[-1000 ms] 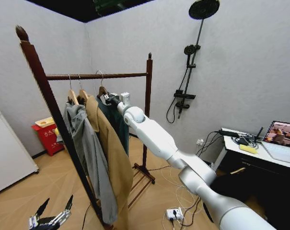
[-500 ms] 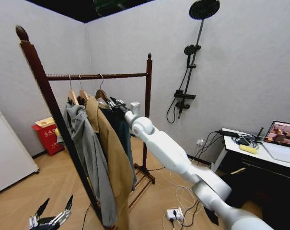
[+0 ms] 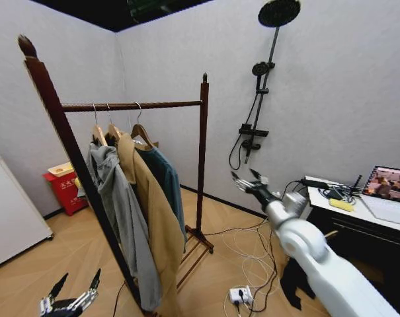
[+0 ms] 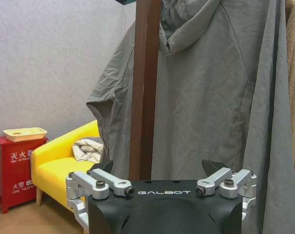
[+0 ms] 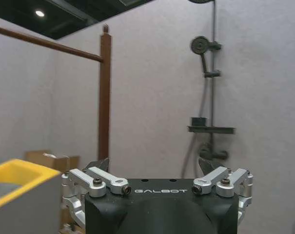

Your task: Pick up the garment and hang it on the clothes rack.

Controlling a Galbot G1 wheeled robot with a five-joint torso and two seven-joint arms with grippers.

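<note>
The garment (image 3: pixel 164 177), a dark teal top on a wooden hanger, hangs by its hook from the top rail of the clothes rack (image 3: pixel 133 105), rightmost of three hung pieces. My right gripper (image 3: pixel 246 178) is open and holds nothing, well to the right of the rack's far post, near the shower wall. The right wrist view has that gripper (image 5: pixel 154 165) with its jaws spread and the clothes rack post (image 5: pixel 105 97) beyond. My left gripper (image 3: pixel 76 285) waits low near the floor, open, facing the near post (image 4: pixel 145 87).
A grey hoodie (image 3: pixel 117 198) and a long tan coat (image 3: pixel 150 218) hang beside the garment. A shower fixture (image 3: pixel 266 72) is on the back wall. A desk with a laptop (image 3: pixel 385 191) stands right, cables and a power strip (image 3: pixel 240 294) lie on the floor, and a red box (image 3: pixel 67 188) stands left.
My right arm has drawn back from the rack to the right and let go of the hanger. The garment now hangs free on the rail. The left arm has not moved.
</note>
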